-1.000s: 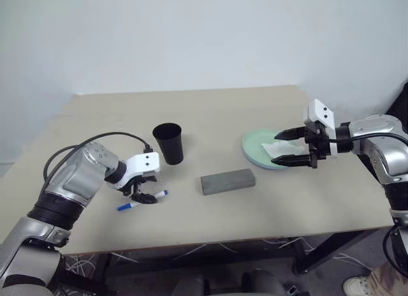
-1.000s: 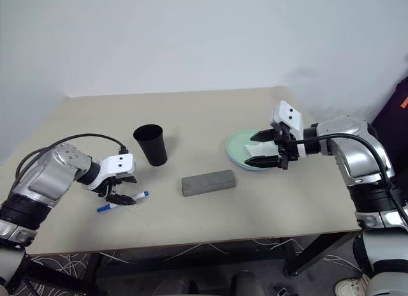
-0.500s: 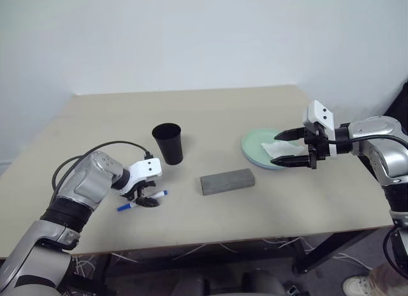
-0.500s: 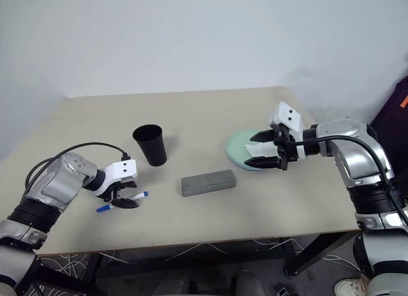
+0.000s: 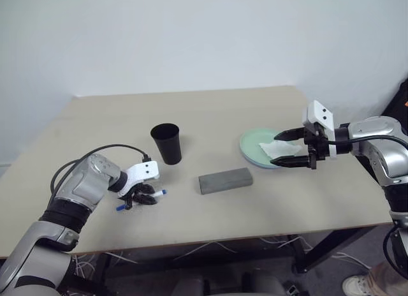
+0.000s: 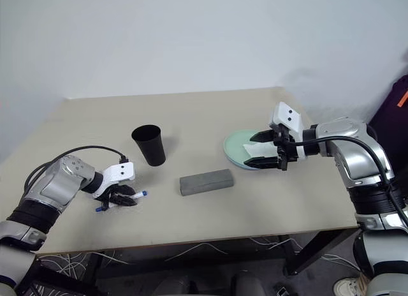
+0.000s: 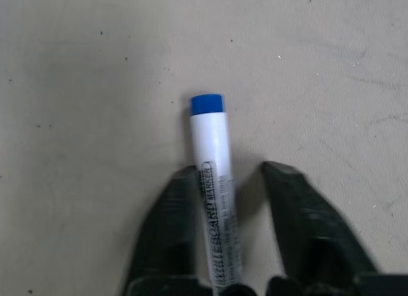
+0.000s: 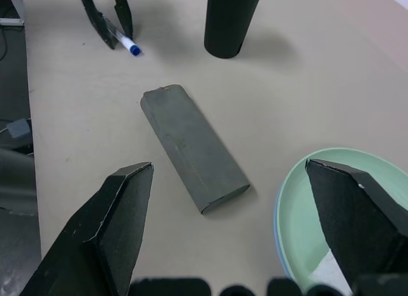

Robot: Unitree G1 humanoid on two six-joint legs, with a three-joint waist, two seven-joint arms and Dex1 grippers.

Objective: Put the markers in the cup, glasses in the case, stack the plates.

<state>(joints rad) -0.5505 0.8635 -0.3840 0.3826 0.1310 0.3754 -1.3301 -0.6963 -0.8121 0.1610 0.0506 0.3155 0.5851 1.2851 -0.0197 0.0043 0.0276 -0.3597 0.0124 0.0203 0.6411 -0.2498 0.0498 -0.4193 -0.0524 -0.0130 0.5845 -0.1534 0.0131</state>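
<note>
Blue-capped marker (image 7: 213,200) flat on the worktop (image 5: 210,117) at lower left of the head view, between the left gripper's (image 5: 143,197) black fingers (image 7: 166,232), one touching the barrel, the other just apart; grip not certain. Black cup (image 5: 166,143) upright nearby. Right gripper (image 5: 287,148) spread wide over the green plate (image 5: 250,145). Grey case (image 5: 225,180) closed, centre frame.

Beige worktop (image 5: 210,111), black cup (image 5: 166,143), grey case (image 5: 225,180), pale green plate (image 5: 252,143) with a white tissue (image 5: 273,148), white marker (image 7: 215,181) with blue cap and black print.
</note>
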